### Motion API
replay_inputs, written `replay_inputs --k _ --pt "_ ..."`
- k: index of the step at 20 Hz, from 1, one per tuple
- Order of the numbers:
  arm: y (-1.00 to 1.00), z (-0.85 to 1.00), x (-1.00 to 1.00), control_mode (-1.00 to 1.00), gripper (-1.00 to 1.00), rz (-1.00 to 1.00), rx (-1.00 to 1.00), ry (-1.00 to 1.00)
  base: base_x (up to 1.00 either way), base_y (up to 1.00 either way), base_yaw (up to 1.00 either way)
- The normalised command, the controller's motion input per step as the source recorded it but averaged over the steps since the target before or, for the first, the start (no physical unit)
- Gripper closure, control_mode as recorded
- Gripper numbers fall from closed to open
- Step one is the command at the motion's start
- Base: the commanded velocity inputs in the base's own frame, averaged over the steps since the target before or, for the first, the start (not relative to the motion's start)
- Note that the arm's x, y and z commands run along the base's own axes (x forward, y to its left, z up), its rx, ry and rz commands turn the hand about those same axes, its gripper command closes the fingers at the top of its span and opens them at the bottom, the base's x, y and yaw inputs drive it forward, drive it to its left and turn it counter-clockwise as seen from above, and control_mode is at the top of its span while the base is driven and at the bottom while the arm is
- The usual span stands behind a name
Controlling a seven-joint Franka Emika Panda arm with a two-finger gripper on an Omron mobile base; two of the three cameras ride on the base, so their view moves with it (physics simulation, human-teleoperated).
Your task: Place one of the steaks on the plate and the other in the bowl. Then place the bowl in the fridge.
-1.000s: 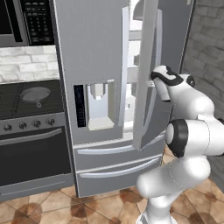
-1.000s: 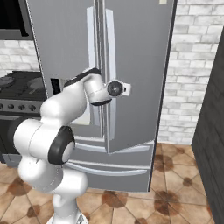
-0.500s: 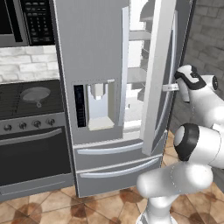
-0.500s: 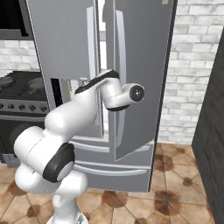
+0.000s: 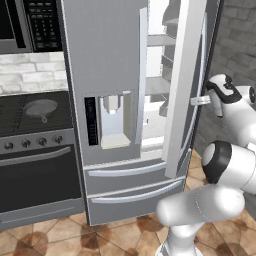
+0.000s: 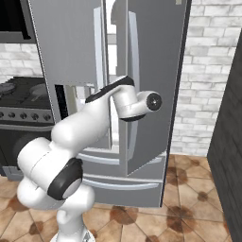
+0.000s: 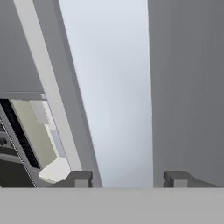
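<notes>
Arm bent; gripper (image 7: 127, 178) parted beside fridge (image 5: 115, 75) door

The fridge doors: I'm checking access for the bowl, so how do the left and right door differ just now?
The left door is shut flat and carries the water dispenser; the right door is swung partly open, baring white shelves, and has a plain front. The gripper is by the right door's outer face, none by the left. Both are stainless steel with long vertical handles.

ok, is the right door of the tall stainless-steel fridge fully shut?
No, the tall stainless-steel fridge has its right door swung partly open, showing white shelves inside.
</notes>
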Motion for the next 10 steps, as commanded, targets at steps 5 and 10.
replay_inputs --k 5,10 --pt "0.0 0.0 0.0 -1.0 -1.0 0.0 0.0 0.01 0.0 0.0 0.0" --pt "-0.15 0.02 0.05 -1.0 -1.0 -0.01 -0.01 0.0 0.0 0.0 0.0"
